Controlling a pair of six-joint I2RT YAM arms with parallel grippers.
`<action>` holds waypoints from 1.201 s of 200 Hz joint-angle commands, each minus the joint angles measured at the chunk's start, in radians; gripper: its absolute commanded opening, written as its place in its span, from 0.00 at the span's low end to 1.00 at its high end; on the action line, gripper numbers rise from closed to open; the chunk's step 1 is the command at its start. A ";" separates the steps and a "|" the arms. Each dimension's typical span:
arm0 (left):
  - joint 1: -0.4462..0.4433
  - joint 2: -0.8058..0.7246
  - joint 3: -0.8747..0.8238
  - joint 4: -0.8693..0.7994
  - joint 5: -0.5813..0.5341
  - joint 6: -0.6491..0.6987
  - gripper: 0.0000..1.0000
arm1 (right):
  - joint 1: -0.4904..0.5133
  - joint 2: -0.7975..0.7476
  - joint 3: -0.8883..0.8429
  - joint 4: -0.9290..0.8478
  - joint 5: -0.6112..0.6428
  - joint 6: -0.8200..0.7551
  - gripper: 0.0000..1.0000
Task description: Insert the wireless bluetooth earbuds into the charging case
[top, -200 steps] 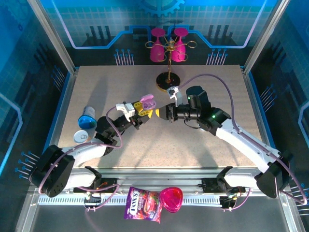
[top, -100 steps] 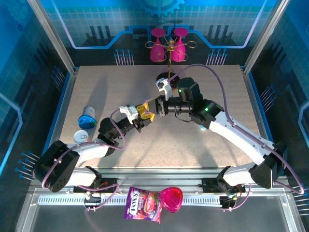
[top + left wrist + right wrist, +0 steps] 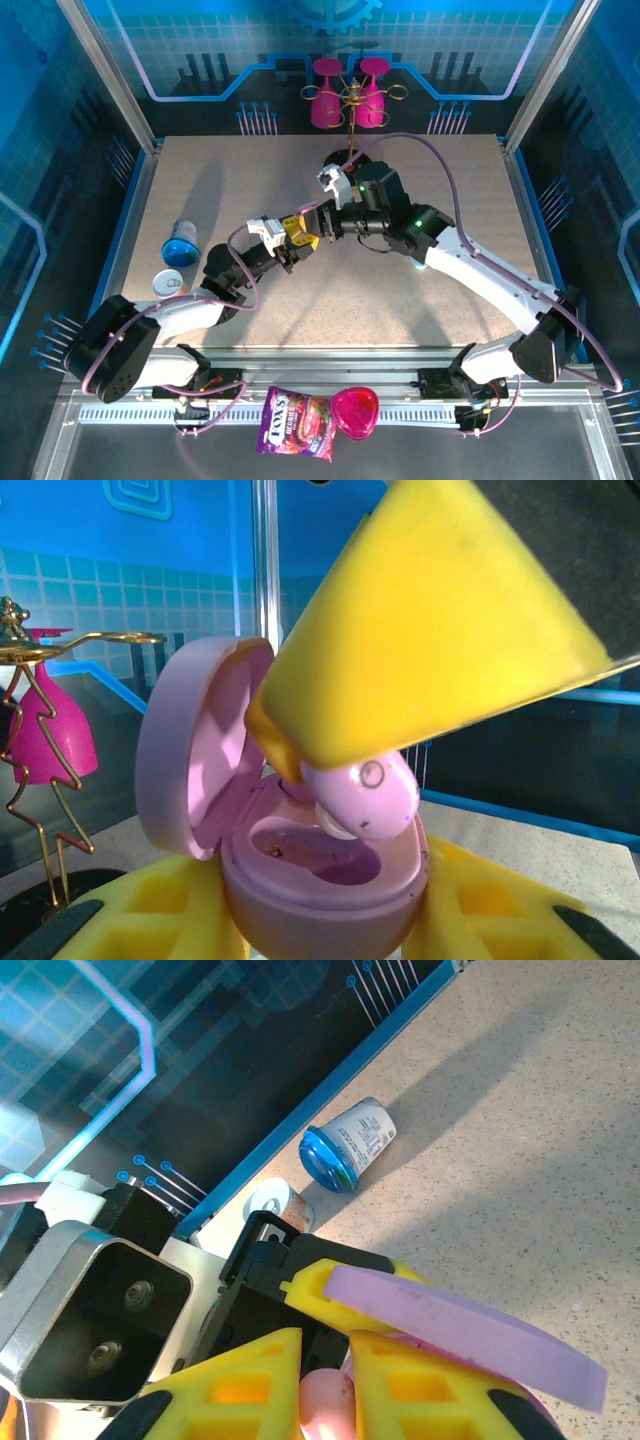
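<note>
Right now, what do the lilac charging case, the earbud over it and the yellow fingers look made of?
Lilac charging case: seemingly moulded plastic, smooth satin shell, soft highlights on the open lid.
Earbud: same-looking lilac plastic, glossier, with a crisp glint and a whitish tip, possibly silicone.
Yellow fingers: matte, likely printed plastic or rubber; waffle recesses show, material unclear.

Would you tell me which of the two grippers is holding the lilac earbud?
The right gripper: it pinches the lilac earbud over the open charging case, whereas the left gripper clamps that case itself.
</note>
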 commanded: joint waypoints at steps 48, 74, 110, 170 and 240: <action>-0.019 -0.045 0.038 -0.023 -0.037 0.002 0.27 | 0.020 0.036 0.048 -0.030 0.020 -0.022 0.16; -0.020 -0.049 0.042 -0.038 -0.041 0.002 0.27 | 0.024 0.043 0.044 -0.020 0.012 -0.006 0.16; -0.021 -0.065 0.043 -0.055 -0.058 0.002 0.27 | 0.030 0.061 0.038 -0.022 0.019 0.000 0.17; -0.020 -0.105 0.044 -0.102 -0.065 0.009 0.27 | 0.030 0.042 0.014 -0.060 0.127 0.000 0.20; -0.021 -0.108 0.044 -0.106 -0.061 0.006 0.27 | 0.030 0.019 0.025 -0.066 0.180 -0.006 0.29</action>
